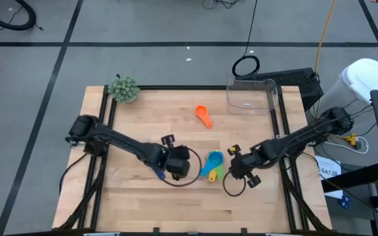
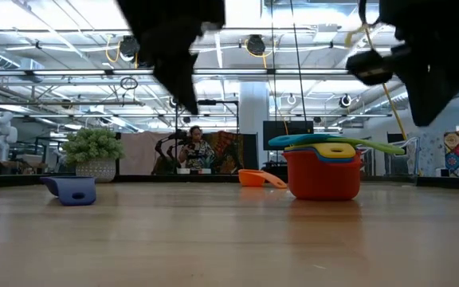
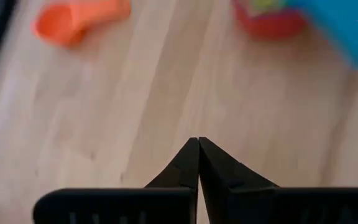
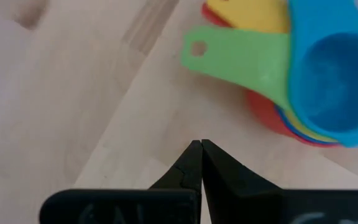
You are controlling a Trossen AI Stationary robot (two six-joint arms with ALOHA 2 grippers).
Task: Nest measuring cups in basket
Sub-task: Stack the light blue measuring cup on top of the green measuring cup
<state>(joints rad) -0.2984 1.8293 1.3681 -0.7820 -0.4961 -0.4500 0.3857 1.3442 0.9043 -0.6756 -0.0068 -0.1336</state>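
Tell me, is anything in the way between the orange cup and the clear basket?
Nothing visible is. The orange cup lies alone on bare wood, and the table between it and the basket at the back edge shows no other thing.

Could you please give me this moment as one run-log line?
left pincer: shut, empty, beside cup stack | right pincer: shut, empty, beside cup stack | orange cup: loose on table | basket: no cups

Both dark six-joint arms reach inward over the wooden counter (image 1: 143, 203), wrists bent low. The left end effector (image 3: 198, 144) sits left of centre, its two dark fingers pressed together and empty. The right end effector (image 4: 201, 147), right of centre, is likewise closed on nothing.
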